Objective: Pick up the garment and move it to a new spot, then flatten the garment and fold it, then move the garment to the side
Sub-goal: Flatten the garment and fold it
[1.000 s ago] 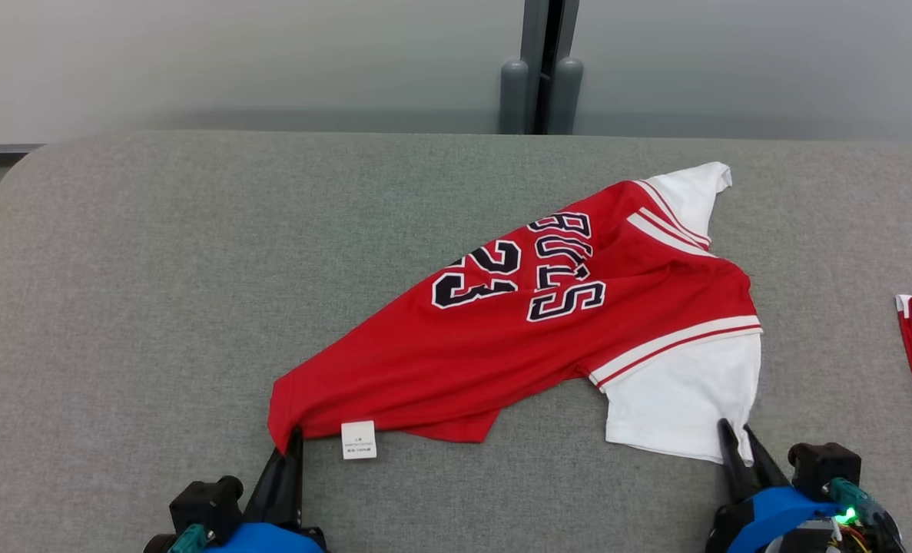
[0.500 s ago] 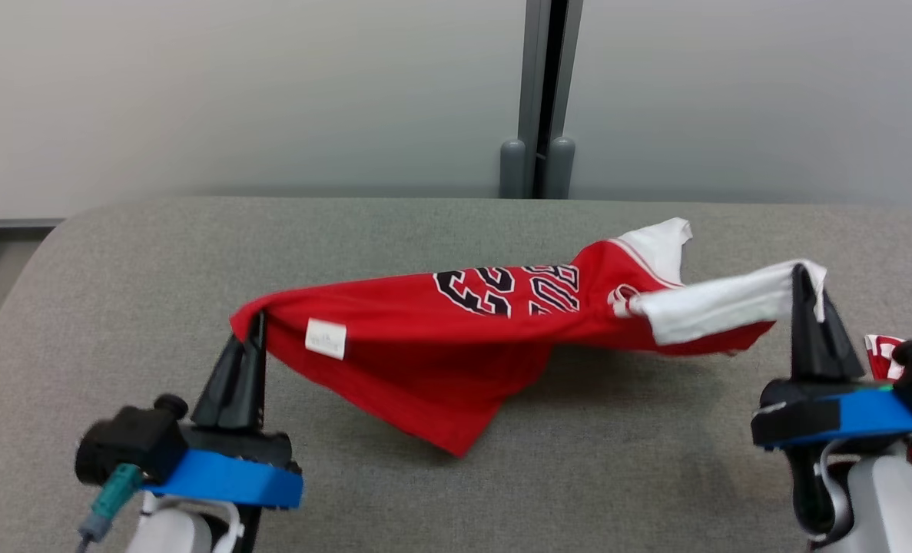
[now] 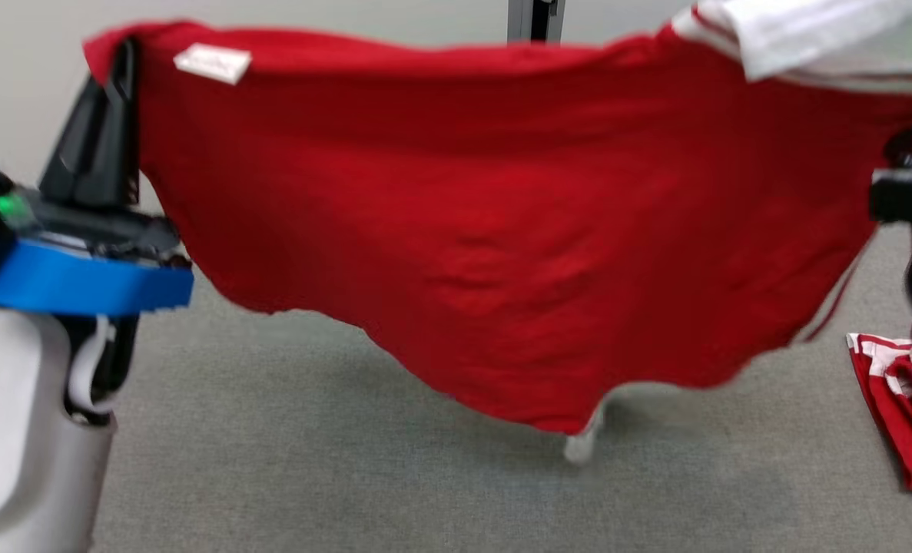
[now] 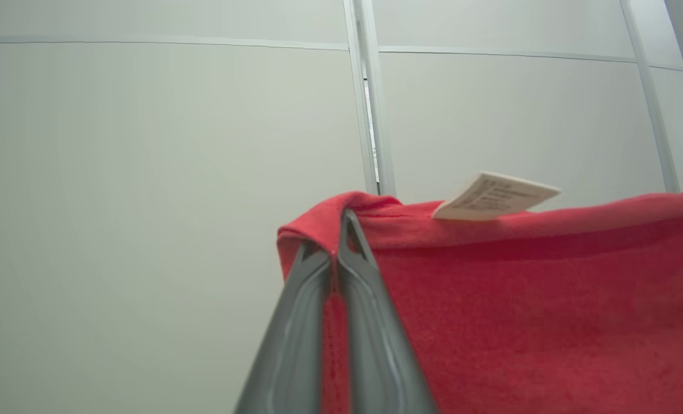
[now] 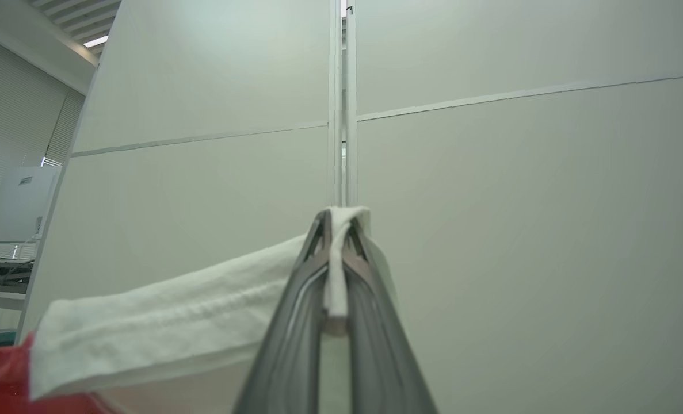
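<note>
Left gripper (image 4: 341,221), upper left of the head view: pressed together on a red corner of the garment (image 3: 502,230), just beside the white care label (image 3: 212,63). Right gripper (image 5: 336,221), upper right: pinching a white sleeve edge. Strung between both across the upper frame, sagging at centre; lowest tip near the grey table (image 3: 310,476), contact not discernible. Judged light, limp, perhaps slightly slick; best gripped at corners or hems and kept taut against bunching.
</note>
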